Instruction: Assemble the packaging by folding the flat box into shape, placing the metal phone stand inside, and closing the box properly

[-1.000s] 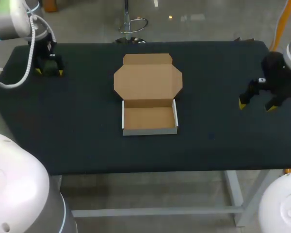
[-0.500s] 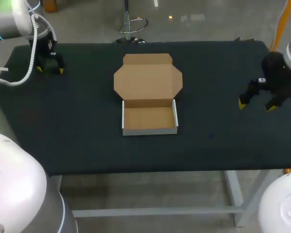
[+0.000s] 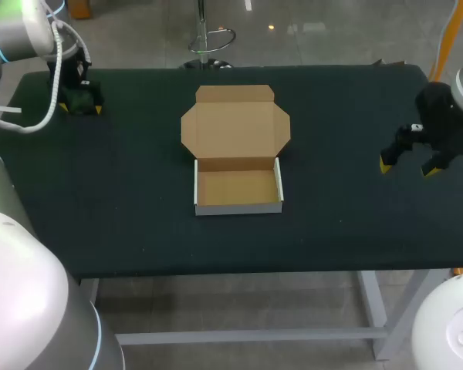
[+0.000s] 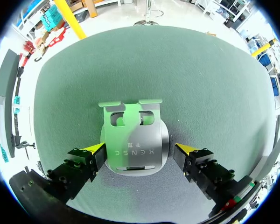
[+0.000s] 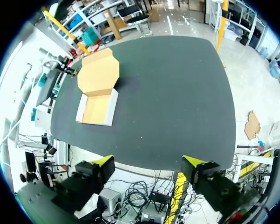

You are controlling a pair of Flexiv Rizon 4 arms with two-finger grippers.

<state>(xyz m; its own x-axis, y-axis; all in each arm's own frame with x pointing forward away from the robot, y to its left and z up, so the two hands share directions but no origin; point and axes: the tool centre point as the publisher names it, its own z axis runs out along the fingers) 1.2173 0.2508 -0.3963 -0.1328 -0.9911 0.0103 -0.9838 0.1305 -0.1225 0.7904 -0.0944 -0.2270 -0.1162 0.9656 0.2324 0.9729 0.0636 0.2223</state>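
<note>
The cardboard box stands folded into a shallow tray at the table's middle, its lid lying flat and open behind it. It also shows in the right wrist view as the box, far ahead of the gripper. At the far left corner my left gripper hangs over the metal phone stand, which it hides in the head view. In the left wrist view the silver phone stand lies flat on the mat between the open fingers of the left gripper. My right gripper is open and holds nothing at the right edge.
The dark table mat is bare around the box. The far edge runs close behind the left gripper, and the right gripper sits near the table's right edge.
My left gripper has shifted slightly toward the table's far edge over the stand. The box and the right arm have not moved.
</note>
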